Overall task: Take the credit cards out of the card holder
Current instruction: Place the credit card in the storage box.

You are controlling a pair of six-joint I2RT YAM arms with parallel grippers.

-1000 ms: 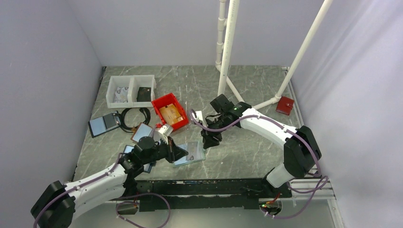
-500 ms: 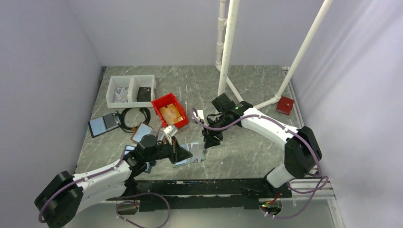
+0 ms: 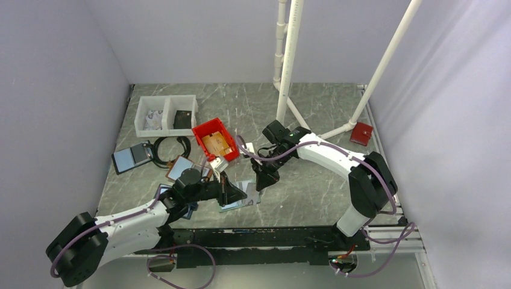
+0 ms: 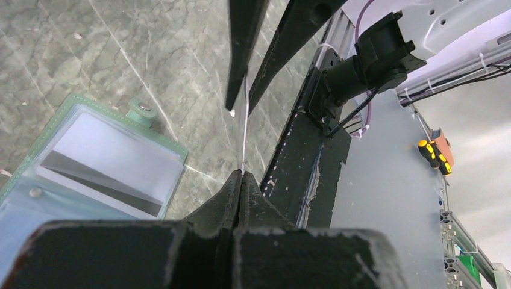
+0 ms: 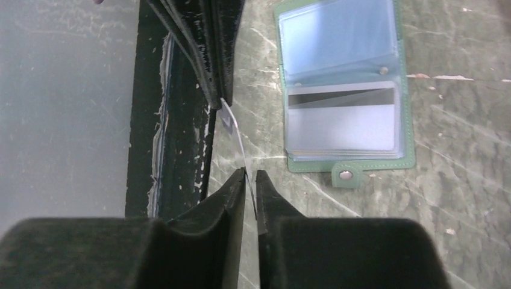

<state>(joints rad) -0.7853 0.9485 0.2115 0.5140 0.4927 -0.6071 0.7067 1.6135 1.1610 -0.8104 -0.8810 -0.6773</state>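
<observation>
A pale card, edge-on, bridges both arms: the left end effector clenches one end, the right end effector straddles the other, pinch uncertain; the long axis runs straight between them. The holder lies open on the table just beside.

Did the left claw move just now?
Yes. The left claw, pinching a credit card, slid rightward. Its tip now reaches farther across the card holder, which stayed put on the table.
</observation>
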